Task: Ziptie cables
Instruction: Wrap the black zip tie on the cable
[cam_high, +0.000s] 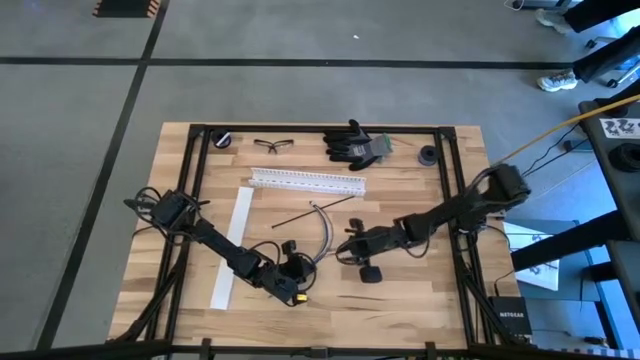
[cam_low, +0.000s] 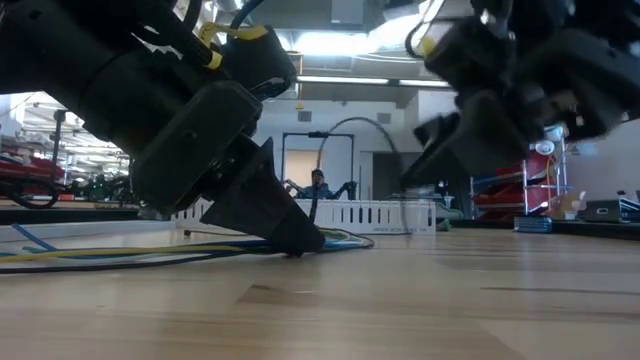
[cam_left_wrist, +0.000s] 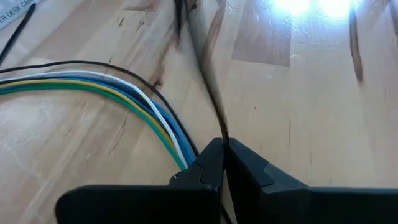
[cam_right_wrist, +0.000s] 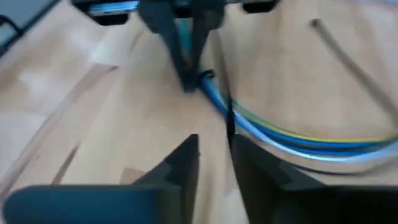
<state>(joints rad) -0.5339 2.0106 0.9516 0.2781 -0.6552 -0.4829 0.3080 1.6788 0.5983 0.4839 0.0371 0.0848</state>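
The cables (cam_high: 325, 228) are a bundle of blue, yellow, green, white and black wires (cam_left_wrist: 118, 90) that curves across the table's middle and lies on the wood. My left gripper (cam_high: 303, 267) is at the bundle's near end, shut, with its tips (cam_low: 296, 240) down on the table. A thin dark strand (cam_left_wrist: 208, 87) leads away from its fingertips. My right gripper (cam_high: 342, 250) hovers just right of it, open. The dark strand (cam_right_wrist: 229, 127) runs through the gap between its fingers; I cannot tell if they touch it. My left gripper is shut at the end of the cable bundle (cam_left_wrist: 185, 158), which runs in under its fingertips, curving in from the table's far side. The dark strand (cam_left_wrist: 222, 132) comes out of the seam between the two fingers. The bundle lies slack on the table.
A flat white strip (cam_high: 233, 248) lies under the left arm. A white slotted rail (cam_high: 306, 181) lies behind the cables, with a loose thin black wire (cam_high: 300, 214) before it. Glasses (cam_high: 273, 145), black gloves (cam_high: 355, 146) and two black round parts (cam_high: 428, 155) sit along the far edge.
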